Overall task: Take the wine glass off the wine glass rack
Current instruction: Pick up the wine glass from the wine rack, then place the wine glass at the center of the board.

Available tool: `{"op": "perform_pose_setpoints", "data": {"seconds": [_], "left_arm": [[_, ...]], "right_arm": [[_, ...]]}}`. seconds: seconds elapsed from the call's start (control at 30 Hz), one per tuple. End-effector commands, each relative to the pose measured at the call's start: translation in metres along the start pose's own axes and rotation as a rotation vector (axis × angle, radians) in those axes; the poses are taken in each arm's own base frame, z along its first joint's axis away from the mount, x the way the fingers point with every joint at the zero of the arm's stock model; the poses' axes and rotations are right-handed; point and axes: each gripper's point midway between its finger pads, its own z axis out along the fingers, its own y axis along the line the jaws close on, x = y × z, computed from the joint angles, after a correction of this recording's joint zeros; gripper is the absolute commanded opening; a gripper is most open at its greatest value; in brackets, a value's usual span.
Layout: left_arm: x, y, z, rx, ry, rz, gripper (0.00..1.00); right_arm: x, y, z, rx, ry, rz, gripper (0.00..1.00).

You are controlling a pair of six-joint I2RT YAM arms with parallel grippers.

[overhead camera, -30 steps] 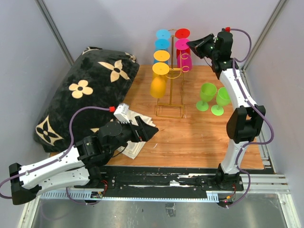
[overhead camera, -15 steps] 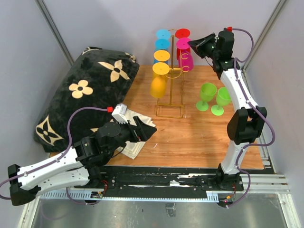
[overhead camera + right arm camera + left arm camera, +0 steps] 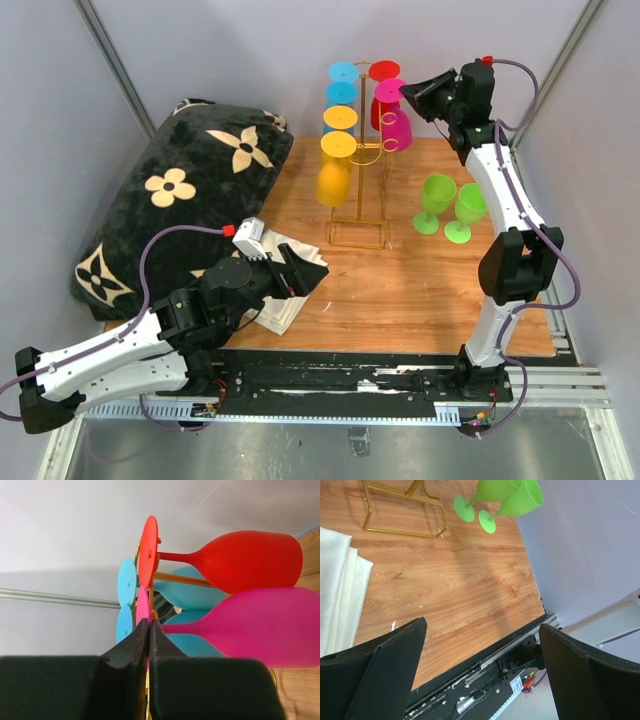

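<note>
The right gripper [image 3: 149,625] has its jaws pinched shut on the foot of the magenta plastic wine glass [image 3: 250,625], at two o'clock on the tall gold wire rack [image 3: 362,200]; the left gripper [image 3: 481,625] jaws gape wide, empty.

Gold wire rack [image 3: 360,190] stands upright, rear centre of the wood table [image 3: 420,290]. Magenta wine glass [image 3: 396,130] hangs inverted, right side, second from top.

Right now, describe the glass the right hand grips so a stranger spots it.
Find the gold rack standing mid-table. On its right side, just under the red glass, hangs the pink glass. It is the only pink one there.
</note>
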Motion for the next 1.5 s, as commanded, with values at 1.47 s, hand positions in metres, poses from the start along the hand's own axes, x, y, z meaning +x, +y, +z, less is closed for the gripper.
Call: {"op": "perform_pose_setpoints", "data": {"seconds": [1.47], "left_arm": [[0.004, -0.006, 0.004, 0.026, 0.004, -0.046, 1.0]], "right_arm": [[-0.012, 0.034, -0.236, 0.06, -0.218, -0.757, 0.01]]}}
